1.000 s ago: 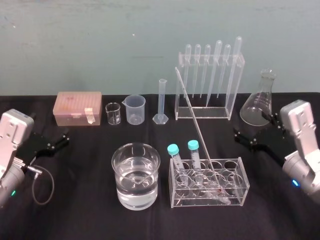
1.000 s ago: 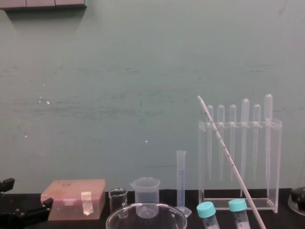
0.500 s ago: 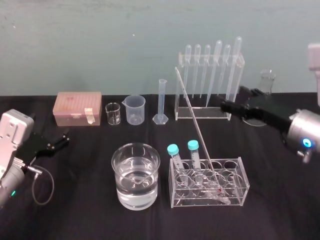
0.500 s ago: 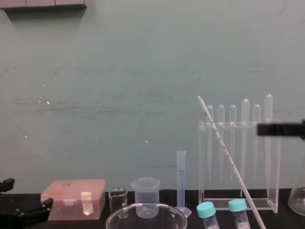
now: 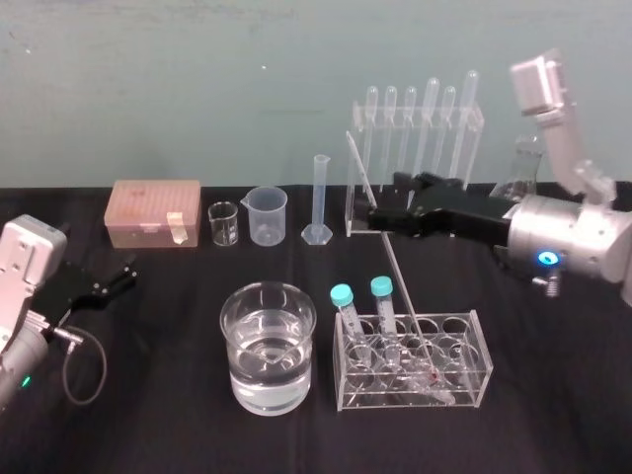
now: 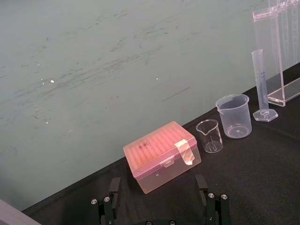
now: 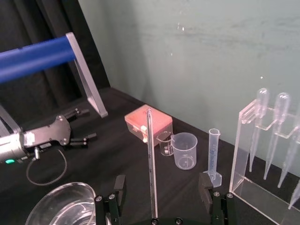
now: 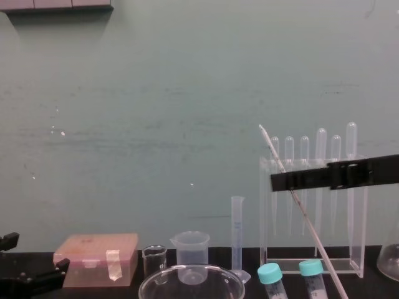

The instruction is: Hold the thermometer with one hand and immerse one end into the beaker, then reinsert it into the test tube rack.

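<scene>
The thermometer (image 5: 400, 284) is seen leaning in the rack (image 5: 415, 360), straddled by the spread right end effector (image 5: 383, 205). The left end effector (image 5: 126, 272) is parked, spread. Gripping, dipping in the beaker (image 5: 237, 380) and reinsertion are left.

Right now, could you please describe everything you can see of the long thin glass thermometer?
The long, pencil-thin whitish glass thermometer with tiny dark marks leans tilted, its reddish lower end resting inside the low clear tube rack, its top pointing up toward the back left. The right black claw is open around its middle; the right wrist view shows the rod between the fingers, touching neither.
</scene>
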